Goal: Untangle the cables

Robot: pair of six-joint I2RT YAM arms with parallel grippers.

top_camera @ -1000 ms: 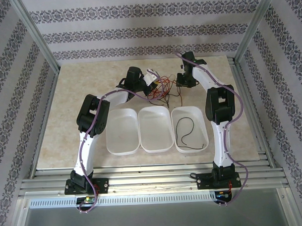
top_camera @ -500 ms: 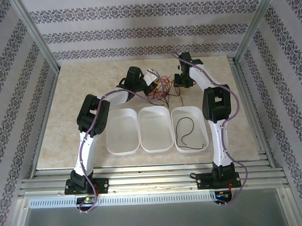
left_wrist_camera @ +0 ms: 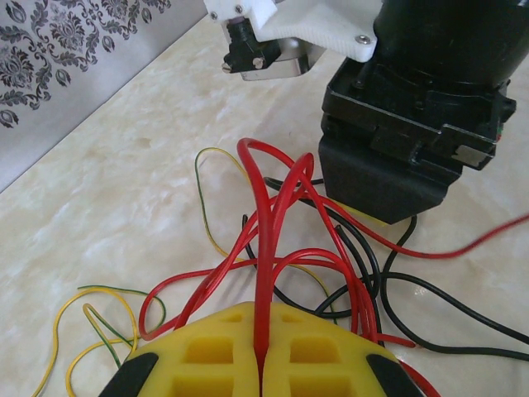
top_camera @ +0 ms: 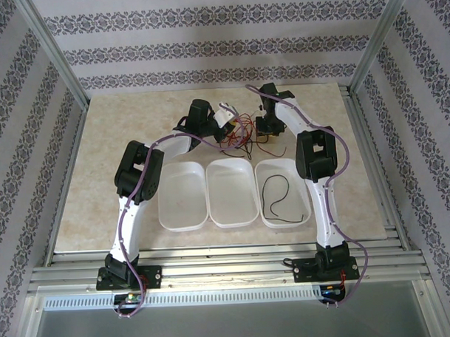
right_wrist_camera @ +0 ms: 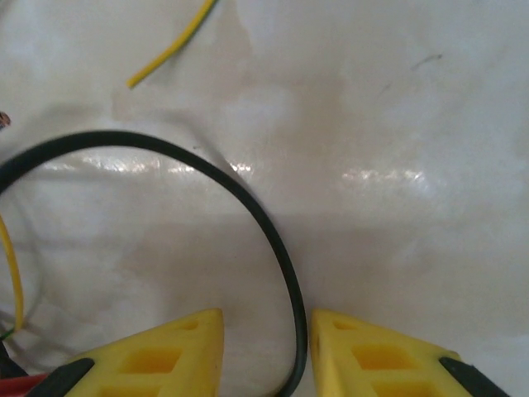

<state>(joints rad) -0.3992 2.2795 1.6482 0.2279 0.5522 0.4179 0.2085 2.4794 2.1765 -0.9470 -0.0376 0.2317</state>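
I'm getting a bright, even overhead feed, lit from above. The beige marbled tabletop (top_camera: 113,143) carries only faint soft shadows under the arms, and the three white plastic trays (top_camera: 184,214) look nearly blown out. On my left wrist feed the thin red cable (left_wrist_camera: 266,248) is crisp at centre, while the yellow pads (left_wrist_camera: 215,356) of the left gripper (left_wrist_camera: 260,360) smear at six o'clock. On the right wrist feed, white glare patches run from nine to three o'clock. The black cable (right_wrist_camera: 273,240) looks soft, and the yellow fingertips (right_wrist_camera: 157,356) of the right gripper (right_wrist_camera: 264,335) blur at six.
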